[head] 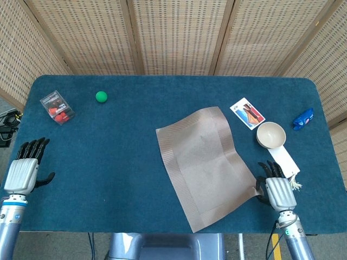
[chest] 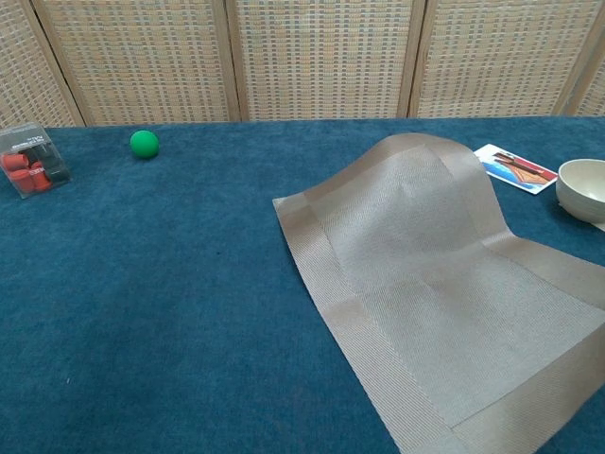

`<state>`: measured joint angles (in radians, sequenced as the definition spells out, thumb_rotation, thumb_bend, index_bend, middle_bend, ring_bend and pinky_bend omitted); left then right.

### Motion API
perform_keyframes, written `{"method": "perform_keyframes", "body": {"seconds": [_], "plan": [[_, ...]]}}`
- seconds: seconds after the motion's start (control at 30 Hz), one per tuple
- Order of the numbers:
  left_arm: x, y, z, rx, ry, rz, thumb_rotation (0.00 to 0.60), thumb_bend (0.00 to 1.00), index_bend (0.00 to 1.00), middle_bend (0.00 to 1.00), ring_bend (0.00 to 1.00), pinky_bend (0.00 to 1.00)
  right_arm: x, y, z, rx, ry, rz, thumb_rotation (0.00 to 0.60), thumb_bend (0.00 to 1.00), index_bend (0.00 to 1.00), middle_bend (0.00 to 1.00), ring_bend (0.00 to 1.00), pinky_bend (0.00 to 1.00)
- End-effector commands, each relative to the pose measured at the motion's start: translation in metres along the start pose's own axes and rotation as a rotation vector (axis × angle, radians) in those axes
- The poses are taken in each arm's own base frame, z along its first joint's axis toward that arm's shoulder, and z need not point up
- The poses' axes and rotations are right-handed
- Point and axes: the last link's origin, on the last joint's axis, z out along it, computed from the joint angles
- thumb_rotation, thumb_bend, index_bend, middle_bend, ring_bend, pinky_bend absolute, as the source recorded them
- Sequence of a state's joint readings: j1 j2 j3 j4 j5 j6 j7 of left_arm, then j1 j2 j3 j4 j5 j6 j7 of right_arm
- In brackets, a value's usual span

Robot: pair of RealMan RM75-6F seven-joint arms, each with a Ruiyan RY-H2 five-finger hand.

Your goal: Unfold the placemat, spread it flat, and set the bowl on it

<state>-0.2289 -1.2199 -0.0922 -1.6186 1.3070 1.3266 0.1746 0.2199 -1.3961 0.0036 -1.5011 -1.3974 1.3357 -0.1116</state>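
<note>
One tan woven placemat (head: 209,165) lies unfolded and skewed, right of centre on the blue felt table (head: 108,157), far edge humped up. Right hand (head: 277,190) pinches its near-right corner. Left hand (head: 23,170) rests at the left edge, fingers apart, holding nothing. Cream ceramic bowl (head: 270,135) sits right of the mat, apart.

The placemat (head: 209,166) lies right of the table's (head: 119,162) middle, its near right corner at the right hand (head: 276,189), with the bowl (head: 270,135) and card (head: 247,113) behind that hand and the ball (head: 101,96) and box (head: 57,106) far left.
</note>
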Motion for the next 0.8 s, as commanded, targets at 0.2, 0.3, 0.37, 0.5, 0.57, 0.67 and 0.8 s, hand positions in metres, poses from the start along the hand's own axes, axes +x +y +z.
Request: {"method": "perform_keyframes", "body": {"seconds": [0.2,0.3,0.37,0.5,0.57,0.67,0.8], "plan": [[-0.001,0.001,0.000,-0.002,0.000,0.003,0.600,0.27,0.00,0.00,0.00,0.00,0.019,0.014,0.018,0.011,0.017,-0.106,0.600,0.58,0.69,0.21,0.02,0.00],[-0.001,0.001,0.000,0.000,0.001,0.003,0.600,0.27,0.00,0.00,0.00,0.00,0.024,0.016,0.024,0.014,0.020,-0.140,0.600,0.58,0.69,0.21,0.02,0.00],[-0.001,0.001,0.001,0.001,0.000,0.001,0.600,0.27,0.00,0.00,0.00,0.00,0.028,0.016,0.029,0.014,0.025,-0.164,0.600,0.58,0.69,0.21,0.02,0.00],[-0.001,0.001,0.001,-0.001,0.003,0.002,0.600,0.27,0.00,0.00,0.00,0.00,0.038,0.011,0.040,0.024,0.037,-0.198,0.600,0.58,0.69,0.21,0.02,0.00],[-0.001,0.001,0.001,-0.002,0.002,0.002,0.600,0.27,0.00,0.00,0.00,0.00,0.042,0.007,0.046,0.031,0.044,-0.206,0.600,0.58,0.69,0.21,0.02,0.00],[-0.001,0.001,0.001,-0.001,0.003,0.002,0.600,0.27,0.00,0.00,0.00,0.00,0.046,0.000,0.056,0.041,0.045,-0.222,0.600,0.57,0.69,0.21,0.02,0.00],[-0.001,0.000,0.001,0.002,0.003,0.002,0.600,0.27,0.00,0.00,0.00,0.00,0.049,-0.010,0.068,0.053,0.052,-0.225,0.600,0.57,0.69,0.21,0.02,0.00]]}}
